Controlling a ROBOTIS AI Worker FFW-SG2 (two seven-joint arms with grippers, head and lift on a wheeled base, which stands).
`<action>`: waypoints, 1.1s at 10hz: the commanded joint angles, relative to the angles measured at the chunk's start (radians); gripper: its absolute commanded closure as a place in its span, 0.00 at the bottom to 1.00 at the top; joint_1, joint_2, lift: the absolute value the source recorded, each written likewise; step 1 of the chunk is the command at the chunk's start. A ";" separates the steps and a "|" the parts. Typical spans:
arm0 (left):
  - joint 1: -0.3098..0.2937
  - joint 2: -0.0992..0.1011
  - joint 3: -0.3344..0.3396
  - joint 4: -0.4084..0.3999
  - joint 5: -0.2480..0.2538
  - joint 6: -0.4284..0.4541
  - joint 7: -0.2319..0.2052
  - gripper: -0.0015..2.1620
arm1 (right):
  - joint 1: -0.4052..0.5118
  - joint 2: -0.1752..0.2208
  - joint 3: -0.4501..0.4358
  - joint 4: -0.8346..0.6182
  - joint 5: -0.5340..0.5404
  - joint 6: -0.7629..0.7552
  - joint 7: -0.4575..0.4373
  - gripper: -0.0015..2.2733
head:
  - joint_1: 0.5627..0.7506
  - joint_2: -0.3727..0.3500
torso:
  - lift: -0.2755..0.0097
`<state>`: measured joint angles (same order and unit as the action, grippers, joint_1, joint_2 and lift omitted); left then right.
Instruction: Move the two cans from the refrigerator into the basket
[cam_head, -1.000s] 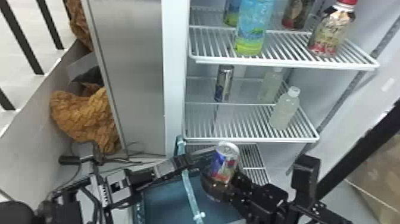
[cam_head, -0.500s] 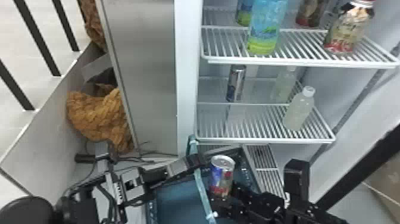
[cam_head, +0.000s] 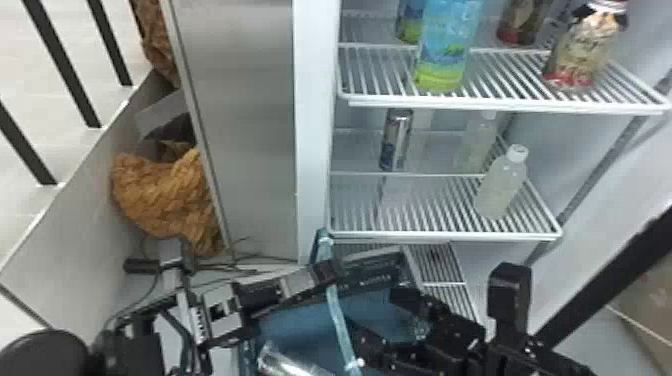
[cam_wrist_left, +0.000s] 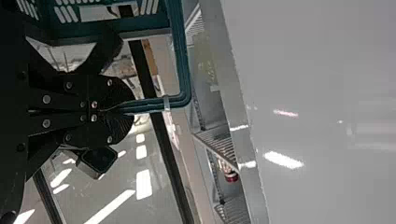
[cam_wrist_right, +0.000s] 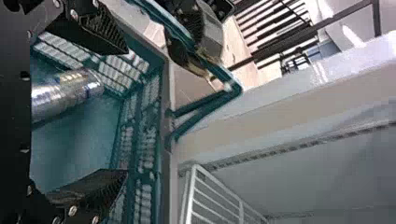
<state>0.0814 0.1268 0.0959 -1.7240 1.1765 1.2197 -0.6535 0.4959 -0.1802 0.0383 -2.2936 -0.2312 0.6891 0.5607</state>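
The basket (cam_head: 300, 322) stands in front of the refrigerator. My left gripper (cam_head: 327, 274) is at its handle (cam_head: 339, 315); in the left wrist view the left gripper (cam_wrist_left: 123, 109) is shut on that handle (cam_wrist_left: 182, 65). Over the basket is my right gripper (cam_head: 382, 320). In the right wrist view, the right gripper (cam_wrist_right: 123, 112) has its fingers wide apart with nothing between the tips. One silver can (cam_head: 287, 364) lies inside the basket, and the same can (cam_wrist_right: 70, 91) shows there in the right wrist view. Another slim can (cam_head: 396, 140) stands upright on the middle refrigerator shelf.
Clear bottles (cam_head: 502, 182) share the middle shelf (cam_head: 440, 232) with the slim can. Larger bottles (cam_head: 445, 50) stand on the shelf above. The grey refrigerator side wall (cam_head: 245, 125) rises behind my left arm, with brown woven material (cam_head: 165, 192) farther left.
The can that my right gripper held upright over the basket has gone down into it and now lies there, let go. The right gripper has opened. The whole head view has shifted slightly.
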 joint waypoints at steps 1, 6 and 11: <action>0.000 0.002 0.000 0.000 0.000 0.000 0.000 0.56 | 0.000 0.013 -0.056 -0.007 0.010 -0.078 -0.012 0.06 | 0.70 0.39 | 0.20; 0.000 0.004 -0.002 0.000 0.000 0.002 0.000 0.56 | -0.039 0.027 -0.146 0.030 0.022 -0.242 -0.070 0.06 | 0.70 0.26 | 0.20; 0.002 0.002 -0.002 0.000 0.002 0.002 0.000 0.56 | -0.079 0.068 -0.172 0.110 0.048 -0.390 -0.168 0.05 | 0.70 0.19 | 0.20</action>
<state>0.0835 0.1289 0.0949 -1.7242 1.1785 1.2222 -0.6534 0.4268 -0.1153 -0.1331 -2.2013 -0.1867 0.3170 0.3936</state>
